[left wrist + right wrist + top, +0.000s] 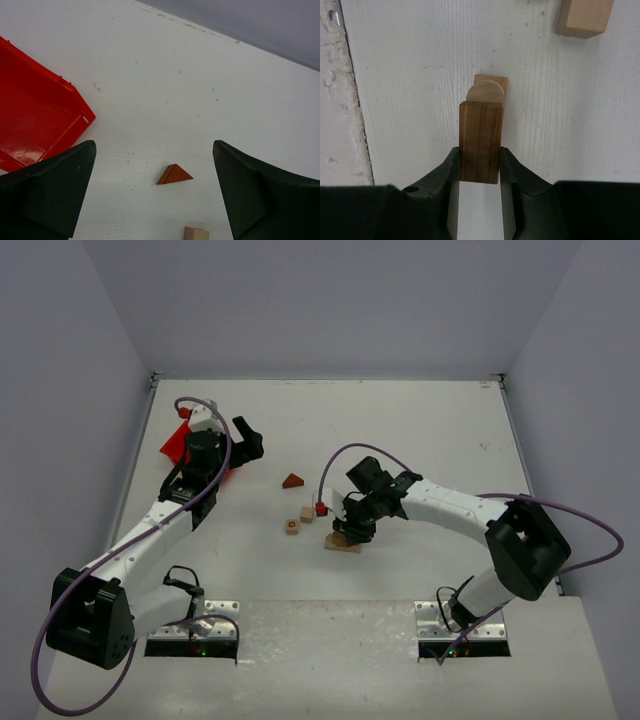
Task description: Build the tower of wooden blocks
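Soft, even overhead light: my white desk (420, 420) reads bright, without glare, and shadows beneath my arms (450, 505) are faint and short. In the wrist views the fingers (45, 195) of my left claw (154, 150) are dark, slightly blurred masses; those of my right claw (479, 155) are underexposed, while the grain of the brown block (480, 132) is sharp.

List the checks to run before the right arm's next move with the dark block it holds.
1. Grip of right gripper on dark block: ok, fingers press both sides.
2. Block in line with round piece: ok, roughly, in the wrist view.
3. Block touching the round piece: cannot tell.
4. Position of left gripper: ok, open, beside red bin, away from the stack.
5. Loose cubes apart from plank base: ok.
6. The roof piece free: ok, lying alone.
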Controlling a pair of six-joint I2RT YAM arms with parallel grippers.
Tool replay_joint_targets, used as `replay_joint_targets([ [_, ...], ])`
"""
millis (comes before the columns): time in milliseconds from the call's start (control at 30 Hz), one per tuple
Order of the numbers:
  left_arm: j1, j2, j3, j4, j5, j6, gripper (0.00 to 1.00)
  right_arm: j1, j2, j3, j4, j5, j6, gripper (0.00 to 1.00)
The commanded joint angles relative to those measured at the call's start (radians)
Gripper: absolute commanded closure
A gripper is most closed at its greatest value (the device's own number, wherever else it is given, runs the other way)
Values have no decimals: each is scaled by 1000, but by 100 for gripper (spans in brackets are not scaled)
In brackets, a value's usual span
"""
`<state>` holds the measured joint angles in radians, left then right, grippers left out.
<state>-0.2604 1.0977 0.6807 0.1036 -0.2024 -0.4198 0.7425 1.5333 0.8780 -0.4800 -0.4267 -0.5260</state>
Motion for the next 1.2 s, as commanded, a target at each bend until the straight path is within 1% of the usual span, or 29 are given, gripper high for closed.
replay_joint_targets([
  [0, 9, -24, 31, 21, -2, 7, 0, 8, -10, -2, 24, -12, 4, 74],
  [333, 9, -21, 30, 24, 12, 12, 0, 9, -1, 1, 27, -12, 13, 66],
  [633, 9, -18, 30, 25, 27, 15, 0, 8, 4, -7, 50, -20, 20, 66],
  [700, 9, -19, 29, 25, 31, 15, 0, 9, 1, -8, 49, -21, 17, 64],
  [1000, 9, -13, 32, 24, 40, 20, 0, 9, -3, -14, 42, -26, 8, 62],
  [1100, 9, -13, 31, 22, 46, 20, 0, 8, -4, -20, 47, -28, 7, 57],
  [1167, 9, -13, 31, 24, 55, 21, 0, 9, -1, -17, 47, -23, 12, 51],
])
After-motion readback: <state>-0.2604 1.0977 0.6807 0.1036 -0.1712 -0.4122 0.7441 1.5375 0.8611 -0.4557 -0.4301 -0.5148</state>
